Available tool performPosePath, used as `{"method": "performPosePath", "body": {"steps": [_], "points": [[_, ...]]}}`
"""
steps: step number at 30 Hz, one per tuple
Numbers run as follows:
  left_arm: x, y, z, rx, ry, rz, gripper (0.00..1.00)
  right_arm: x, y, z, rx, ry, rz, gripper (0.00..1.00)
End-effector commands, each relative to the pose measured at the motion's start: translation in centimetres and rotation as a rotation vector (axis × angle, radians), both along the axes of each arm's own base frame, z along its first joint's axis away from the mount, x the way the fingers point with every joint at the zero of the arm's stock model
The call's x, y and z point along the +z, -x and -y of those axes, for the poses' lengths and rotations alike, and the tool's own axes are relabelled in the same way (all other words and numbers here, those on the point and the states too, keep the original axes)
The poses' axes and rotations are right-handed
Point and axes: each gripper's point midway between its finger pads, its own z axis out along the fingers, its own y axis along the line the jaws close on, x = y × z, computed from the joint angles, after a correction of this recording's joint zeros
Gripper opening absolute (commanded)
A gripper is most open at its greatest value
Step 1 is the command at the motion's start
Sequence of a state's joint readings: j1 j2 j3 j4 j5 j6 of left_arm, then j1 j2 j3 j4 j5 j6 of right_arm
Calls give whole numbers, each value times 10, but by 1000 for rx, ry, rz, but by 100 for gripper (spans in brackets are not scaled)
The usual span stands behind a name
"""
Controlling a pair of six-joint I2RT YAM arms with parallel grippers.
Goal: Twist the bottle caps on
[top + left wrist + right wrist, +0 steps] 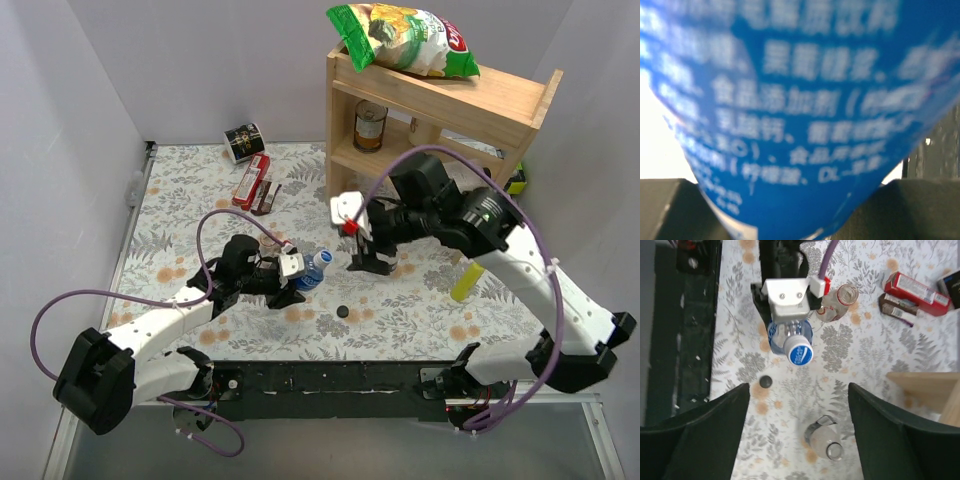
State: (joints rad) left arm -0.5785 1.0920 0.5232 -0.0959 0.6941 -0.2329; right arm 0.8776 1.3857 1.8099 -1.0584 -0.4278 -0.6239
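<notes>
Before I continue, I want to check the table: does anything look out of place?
The small round black plastic cap lies loose on the flowered table, apart from every bottle and not screwed onto one. Nothing looks spilled.

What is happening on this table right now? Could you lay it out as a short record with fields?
left pincer: shut on the blue-label bottle, held tilted
blue-and-white cap: sitting on that bottle's neck
right pincer: open, empty, above the table
black cap: loose on the table, touching no bottle
second clear bottle: close to the right pincer, appears uncapped
third clear bottle: beside the left pincer, appears uncapped
red cap: not visible
</notes>
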Motion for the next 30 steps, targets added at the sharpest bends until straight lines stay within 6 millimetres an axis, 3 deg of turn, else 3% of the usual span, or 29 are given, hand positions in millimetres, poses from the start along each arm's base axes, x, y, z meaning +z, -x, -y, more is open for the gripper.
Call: {"method": "performPosePath", "body": {"steps": [1,3,12,20,30], "points": [[13,3,6,-130,-14,85,0,-15,-7,4,210,8,326,81],[14,2,5,-163,-42,104,0,-23,-5,3,263,15,361,79],[15,2,3,-209,-84,119,0,-41,10,-12,426,9,405,88],[23,5,7,-202,-53,73,0,-55,26,-8,534,24,462,77],[23,-1,7,-239,-82,125,0,-59,27,-17,564,18,481,63]]}}
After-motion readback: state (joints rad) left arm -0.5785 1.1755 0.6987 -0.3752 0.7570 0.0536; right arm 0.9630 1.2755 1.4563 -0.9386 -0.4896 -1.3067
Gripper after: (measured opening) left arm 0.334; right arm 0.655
